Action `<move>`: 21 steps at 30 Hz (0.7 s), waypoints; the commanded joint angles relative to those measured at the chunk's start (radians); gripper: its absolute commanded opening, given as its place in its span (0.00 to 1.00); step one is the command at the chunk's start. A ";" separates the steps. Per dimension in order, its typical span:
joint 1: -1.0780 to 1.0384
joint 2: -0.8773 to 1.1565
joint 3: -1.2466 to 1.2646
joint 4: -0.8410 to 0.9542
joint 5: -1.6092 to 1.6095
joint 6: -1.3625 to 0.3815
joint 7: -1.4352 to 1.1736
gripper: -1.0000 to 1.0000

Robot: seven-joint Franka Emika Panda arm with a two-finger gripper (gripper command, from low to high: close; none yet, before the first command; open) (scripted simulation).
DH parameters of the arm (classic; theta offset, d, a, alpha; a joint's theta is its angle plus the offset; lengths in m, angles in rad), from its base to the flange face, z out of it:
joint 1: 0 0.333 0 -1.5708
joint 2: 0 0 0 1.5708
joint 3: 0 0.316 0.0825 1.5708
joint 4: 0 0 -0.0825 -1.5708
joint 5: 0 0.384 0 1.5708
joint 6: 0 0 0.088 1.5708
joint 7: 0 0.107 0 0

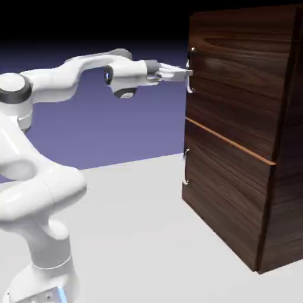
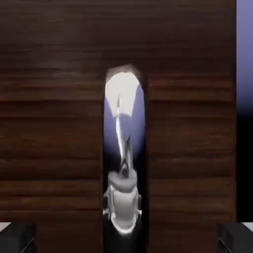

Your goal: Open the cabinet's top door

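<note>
The dark walnut cabinet (image 1: 284, 148) stands at the exterior view's right. Its top door (image 1: 237, 77) lies flush with the cabinet front. Near the door's left edge sits a curved silver handle (image 1: 190, 71), and my gripper (image 1: 184, 73) reaches level right up to it. In the hand view the shiny handle (image 2: 123, 148) runs up the middle against the door's wood (image 2: 54, 123). My gripper (image 2: 126, 238) is open, with one grey fingertip (image 2: 16, 236) at each bottom corner, far to either side of the handle. The fingers do not touch it.
An orange trim line (image 1: 231, 141) separates the top door from the shorter lower door (image 1: 225, 195), which has its own small handle (image 1: 186, 168). The cabinet stands on a white table (image 1: 148, 237). My arm's base (image 1: 41, 266) rises at lower left.
</note>
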 commanded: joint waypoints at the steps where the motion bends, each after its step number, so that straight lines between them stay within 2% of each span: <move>1: 0.000 0.000 0.000 0.000 0.000 0.000 0.000 0.00; 2: 0.000 0.000 0.000 0.000 0.000 0.000 0.000 0.00; 21: 0.302 -0.597 -0.455 -0.636 0.197 -0.826 0.000 0.00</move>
